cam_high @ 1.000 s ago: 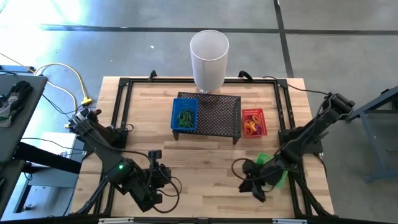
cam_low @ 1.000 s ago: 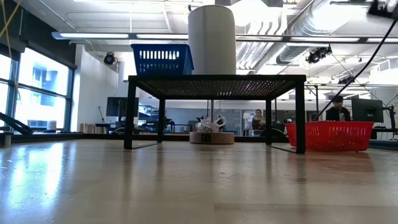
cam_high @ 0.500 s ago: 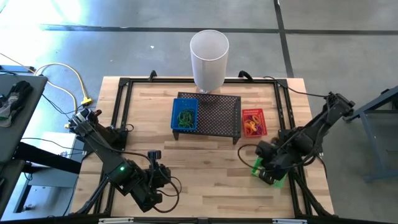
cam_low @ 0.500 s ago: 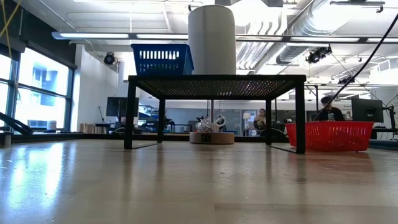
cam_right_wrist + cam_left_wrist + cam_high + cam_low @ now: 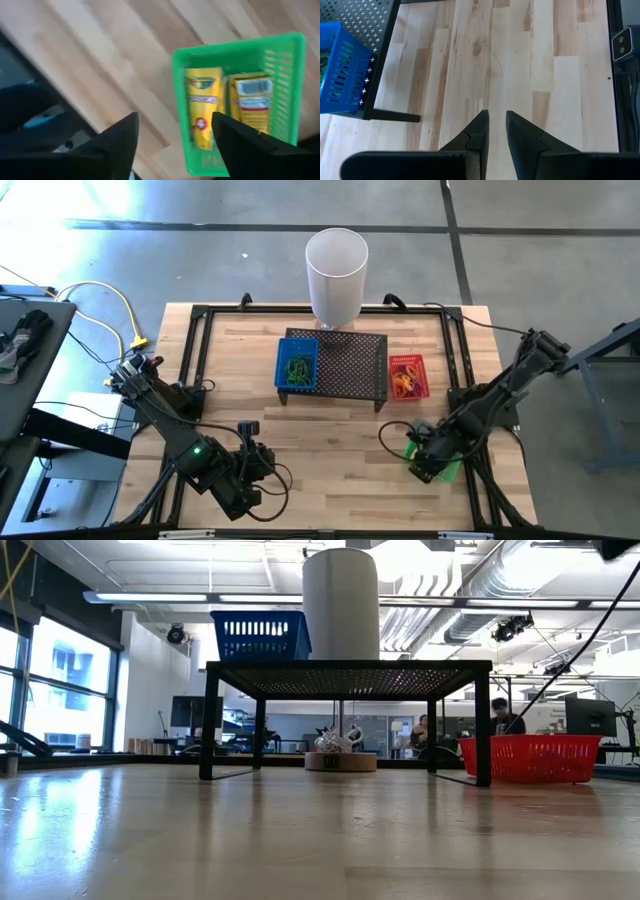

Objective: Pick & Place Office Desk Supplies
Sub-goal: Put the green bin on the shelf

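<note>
My left gripper [image 5: 262,463] hangs high over bare table [image 5: 330,460] at the near left, its fingers [image 5: 479,131] a narrow gap apart and holding nothing. Centre back, the blue basket [image 5: 296,364] of green loops sits on the mesh stand [image 5: 350,362], with the red basket [image 5: 407,376] of orange pieces just right of it. My right gripper [image 5: 174,131] hangs with fingers spread wide, empty, over the green basket [image 5: 235,50] holding two yellow boxes [image 5: 204,105] at the near right.

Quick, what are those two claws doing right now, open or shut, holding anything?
Left gripper: fingers nearly together, a narrow gap between them, holding nothing.
Right gripper: open, empty, over the green plastic basket with two yellow boxes.
</note>
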You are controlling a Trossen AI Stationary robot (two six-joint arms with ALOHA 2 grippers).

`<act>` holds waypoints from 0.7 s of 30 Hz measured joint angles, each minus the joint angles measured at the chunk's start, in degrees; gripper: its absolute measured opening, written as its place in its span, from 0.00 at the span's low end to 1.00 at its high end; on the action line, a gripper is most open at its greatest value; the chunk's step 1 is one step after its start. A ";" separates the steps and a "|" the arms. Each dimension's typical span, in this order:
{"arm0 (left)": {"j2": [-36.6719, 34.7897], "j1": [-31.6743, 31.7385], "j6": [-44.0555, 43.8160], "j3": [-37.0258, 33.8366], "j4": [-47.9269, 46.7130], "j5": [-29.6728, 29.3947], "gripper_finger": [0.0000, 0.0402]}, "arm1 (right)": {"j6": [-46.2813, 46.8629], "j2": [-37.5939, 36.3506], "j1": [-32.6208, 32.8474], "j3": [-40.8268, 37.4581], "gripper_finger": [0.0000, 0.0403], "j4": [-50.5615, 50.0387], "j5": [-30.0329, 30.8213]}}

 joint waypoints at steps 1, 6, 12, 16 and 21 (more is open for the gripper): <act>0.00 0.00 -0.02 0.00 0.00 0.00 0.15 | 1.56 0.00 -0.01 -0.92 0.60 0.07 -0.01; 0.00 0.00 -0.44 0.00 0.02 0.00 0.15 | 4.03 0.00 0.27 -5.16 0.64 5.26 -1.03; 0.00 -0.05 -0.91 0.00 0.04 0.00 0.15 | 2.53 0.32 1.42 -8.50 0.63 12.38 0.68; 0.00 -0.43 -1.03 0.00 0.04 0.01 0.15 | -0.92 2.72 1.29 -8.74 0.63 13.42 1.56; 0.00 -0.44 -1.45 0.00 0.00 0.01 0.15 | -5.81 7.65 1.40 -8.72 0.63 14.61 -0.67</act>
